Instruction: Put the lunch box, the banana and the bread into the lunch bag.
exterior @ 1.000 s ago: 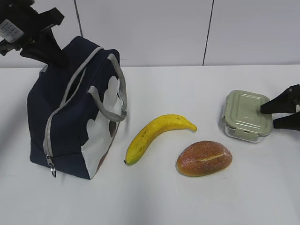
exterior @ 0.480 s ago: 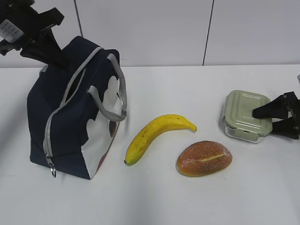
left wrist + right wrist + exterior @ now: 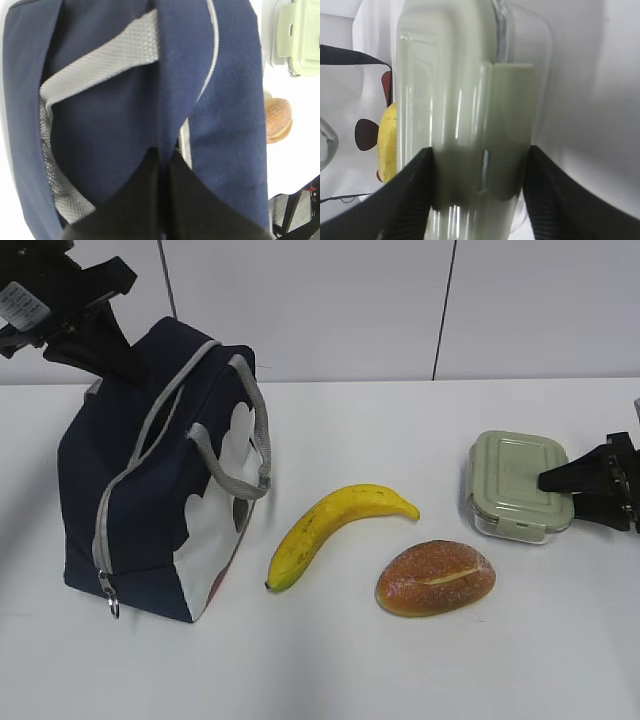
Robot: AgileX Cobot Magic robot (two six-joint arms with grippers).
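We see our right gripper (image 3: 572,492) clamping the sage-green lidded lunch box (image 3: 518,484) at the white table's (image 3: 400,660) right, our left gripper (image 3: 162,200) pinched on the navy fabric lunch bag (image 3: 160,480), yellow curved banana (image 3: 335,525) and golden-brown bread roll (image 3: 436,577) lying between.

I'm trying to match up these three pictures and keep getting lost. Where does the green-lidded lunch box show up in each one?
Exterior view: the lunch box sits at the right, on the table beside the right gripper.
Left wrist view: only its corner shows at the top right, past the lunch bag.
Right wrist view: it fills the middle, between the gripper's fingers.
Shared landmark: the lunch box itself.
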